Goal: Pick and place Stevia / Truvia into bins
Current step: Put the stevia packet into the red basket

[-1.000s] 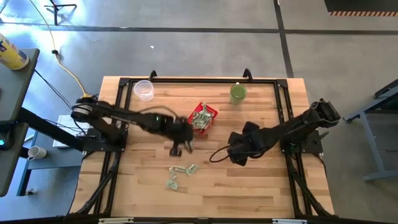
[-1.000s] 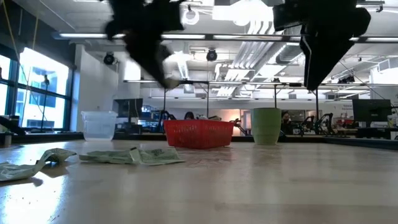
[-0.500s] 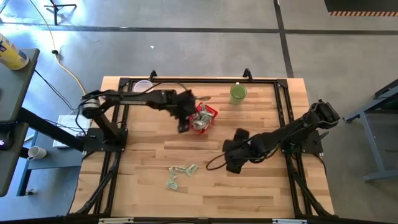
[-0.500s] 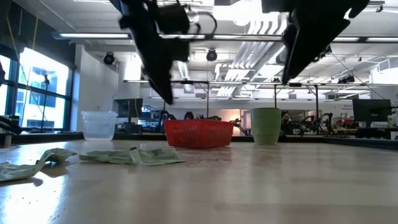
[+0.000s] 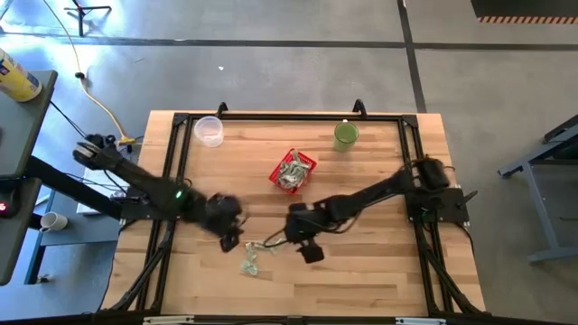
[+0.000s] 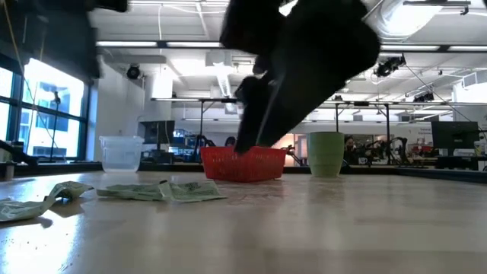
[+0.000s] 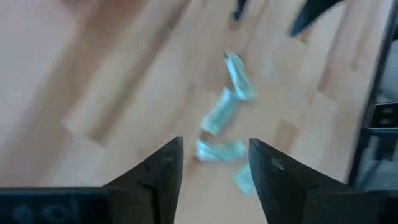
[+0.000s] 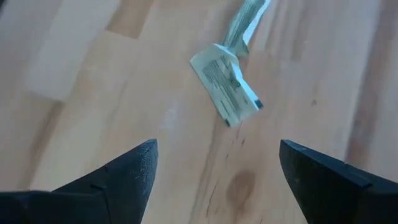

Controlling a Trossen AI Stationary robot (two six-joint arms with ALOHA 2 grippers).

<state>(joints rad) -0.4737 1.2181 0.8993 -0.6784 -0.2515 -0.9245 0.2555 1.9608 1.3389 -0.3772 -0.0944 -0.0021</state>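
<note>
Red latticed basket (image 5: 293, 171) (sachets (image 5: 250, 263) seemingly pale green).

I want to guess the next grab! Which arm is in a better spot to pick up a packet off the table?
Probably the right. Its end effector is open with a sachet lying flat just ahead. The left end effector is open too and near the loose sachets, so it is a close call.

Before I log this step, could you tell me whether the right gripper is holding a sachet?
No: in the right wrist view the right gripper is open and empty, with a sachet lying on the table ahead of it.
</note>
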